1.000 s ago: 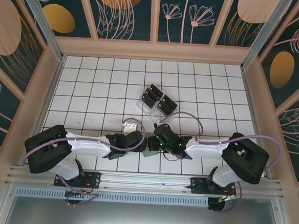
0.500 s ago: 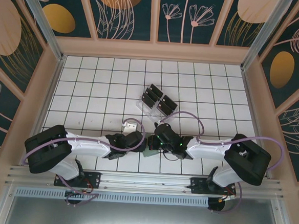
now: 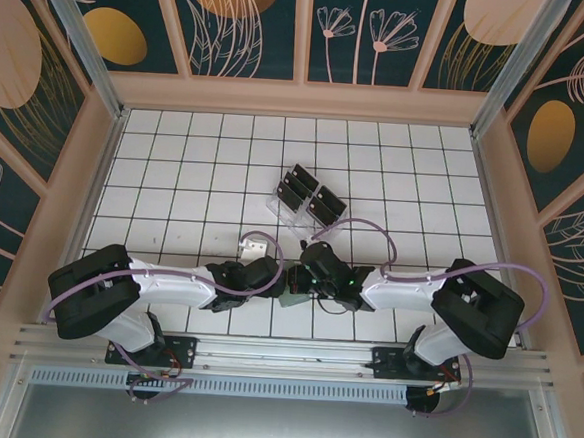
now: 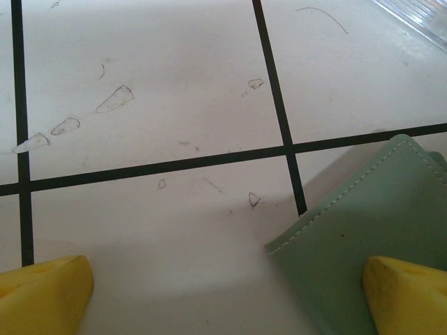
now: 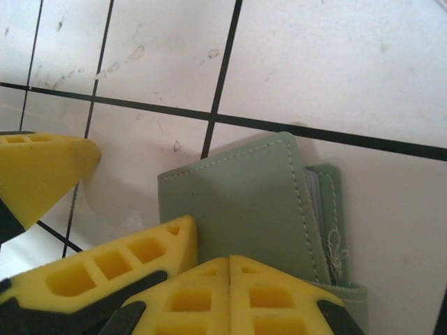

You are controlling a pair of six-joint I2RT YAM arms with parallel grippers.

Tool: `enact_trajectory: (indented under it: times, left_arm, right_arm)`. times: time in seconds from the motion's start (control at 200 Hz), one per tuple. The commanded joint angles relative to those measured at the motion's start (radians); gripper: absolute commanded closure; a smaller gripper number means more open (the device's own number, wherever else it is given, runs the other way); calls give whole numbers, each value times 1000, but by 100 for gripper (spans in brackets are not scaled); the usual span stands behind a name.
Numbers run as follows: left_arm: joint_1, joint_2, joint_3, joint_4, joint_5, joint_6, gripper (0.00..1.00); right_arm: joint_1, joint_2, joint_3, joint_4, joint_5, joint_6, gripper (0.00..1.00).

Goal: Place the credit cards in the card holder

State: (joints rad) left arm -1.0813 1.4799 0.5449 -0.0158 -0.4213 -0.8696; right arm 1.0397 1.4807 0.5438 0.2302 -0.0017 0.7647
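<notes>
Down at the near middle of the tiled table [image 3: 175, 171], the card holder [image 3: 289, 299] lay flat, about one tile row in from the near rail and wedged between the two wrists. Its far stitched corner sat just short of a black grid line, with bare tiles beyond it and to the left. The credit cards [image 3: 309, 192] stood well apart, farther back, in a clear rack [image 3: 282, 211]. A small white mount [image 3: 255, 245] sat on the left wrist. The left gripper [image 4: 223, 300] was spread wide, one yellow fingertip [image 4: 408, 293] over the holder's near part and the other on bare tile. The right gripper [image 5: 230, 265] had its fingertips pressed together at the holder's near edge; whether they pinched anything could not be told. Both arms, the left arm [image 3: 167, 282] and the right arm [image 3: 407, 287], lay low along the near rail, reaching inward.
</notes>
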Motion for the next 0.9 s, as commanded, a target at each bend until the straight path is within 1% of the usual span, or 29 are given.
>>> enact_trajectory:
  times: [0.0,0.33,0.43,0.561,0.666,0.896]
  left_arm:
    - [-3,33,-33,-14,40,-17,1]
    - [-4,10,-34,-22,32,-29,1]
    - [-4,-26,-43,-36,10,-57,1]
    - [-3,-88,-48,-86,-44,-110,1]
    - [-3,-120,-50,-119,-72,-124,1]
    - [-1,-82,-51,-78,-46,-99,1]
  right_arm:
    - [-6,37,13,21,-4,11,100]
    - [9,24,-24,22,-7,32,100]
    - [20,14,-32,10,1,34,100]
    - [34,13,-39,-6,9,25,100]
    - [43,16,-42,-21,12,12,100]
    - [81,44,-14,-92,83,-28,100]
